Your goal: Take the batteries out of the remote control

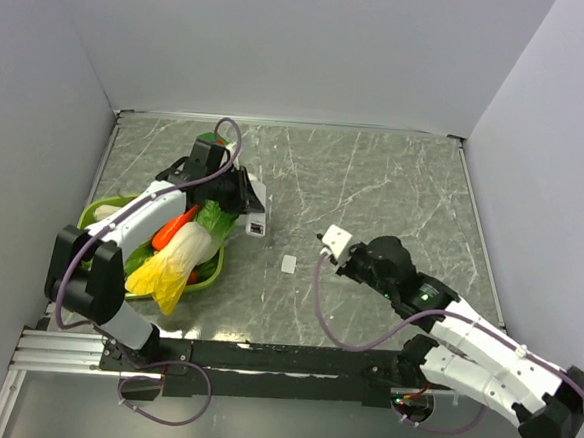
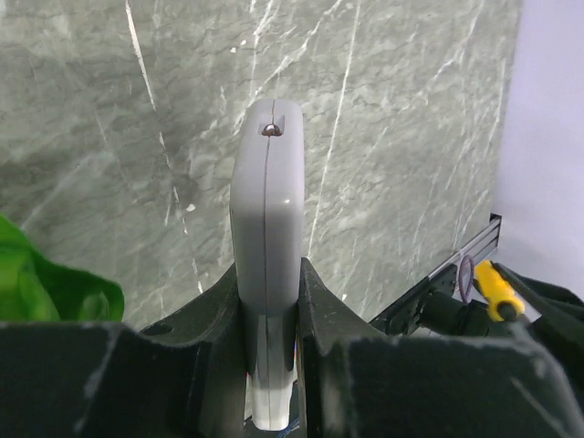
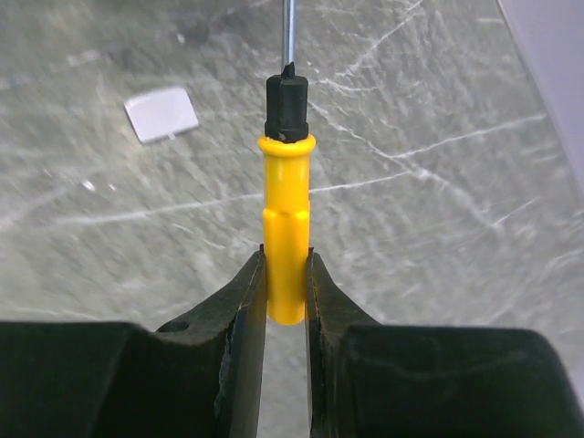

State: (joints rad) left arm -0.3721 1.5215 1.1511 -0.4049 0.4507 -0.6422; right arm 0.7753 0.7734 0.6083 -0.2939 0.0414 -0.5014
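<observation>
My left gripper is shut on the white remote control and holds it edge-on; its dark end points toward the table's front edge. In the left wrist view the remote stands up between the jaws of the left gripper. My right gripper is shut on a yellow tool with a black collar and a thin metal shaft; the right gripper holds it above the table. The tool also shows in the left wrist view. No batteries show in any view.
A small grey square cover piece lies on the marble table between the grippers; it also shows in the right wrist view. A green basket with cabbage, carrot and other vegetables sits at the left under the left arm. Walls enclose the table.
</observation>
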